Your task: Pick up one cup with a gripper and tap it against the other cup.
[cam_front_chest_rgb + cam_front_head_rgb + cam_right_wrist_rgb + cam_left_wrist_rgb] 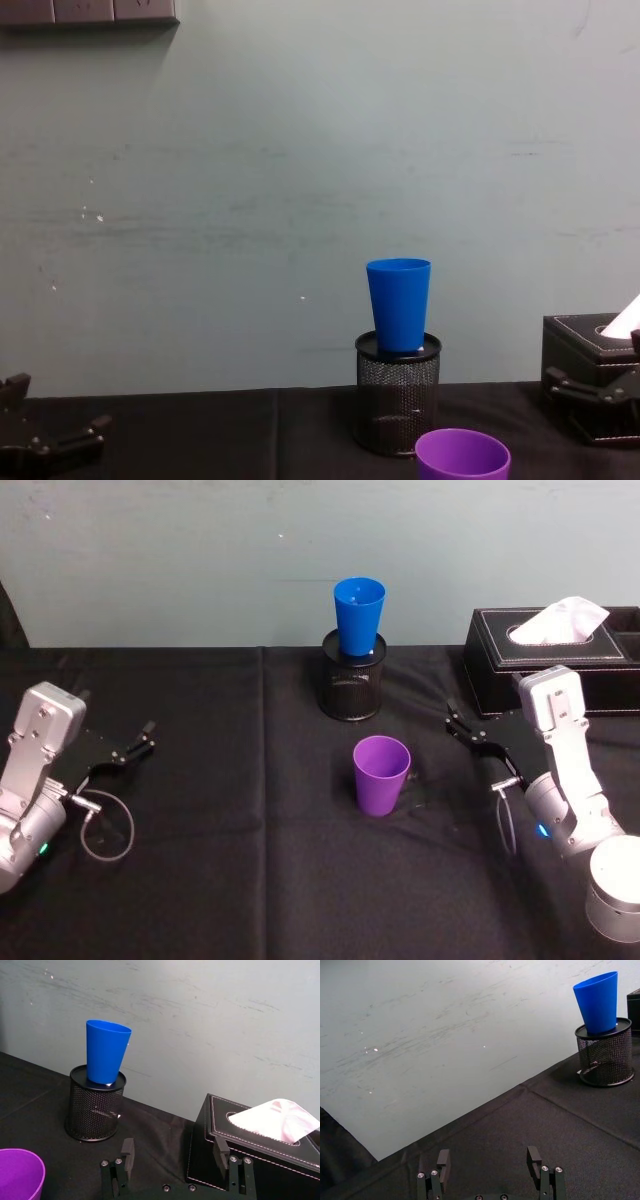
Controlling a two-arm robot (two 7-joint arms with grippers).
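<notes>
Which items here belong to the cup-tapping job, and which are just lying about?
Job: purple cup, upright on the table; blue cup, seated on the mesh holder; right gripper, open.
Lying about: mesh pen holder; tissue box; left gripper, open, idle.

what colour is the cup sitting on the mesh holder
Bright blue cup, clearest in the right wrist view.

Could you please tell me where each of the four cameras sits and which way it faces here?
Head: high, looking down at the purple cup; left gripper and right gripper show open.
Chest: low, looking across at the blue cup on the mesh holder; grippers at both edges.
Left wrist: behind its own fingers, facing wall and holder.
Right wrist: behind its fingers, facing the tissue box.
All four share the blue cup.
</notes>
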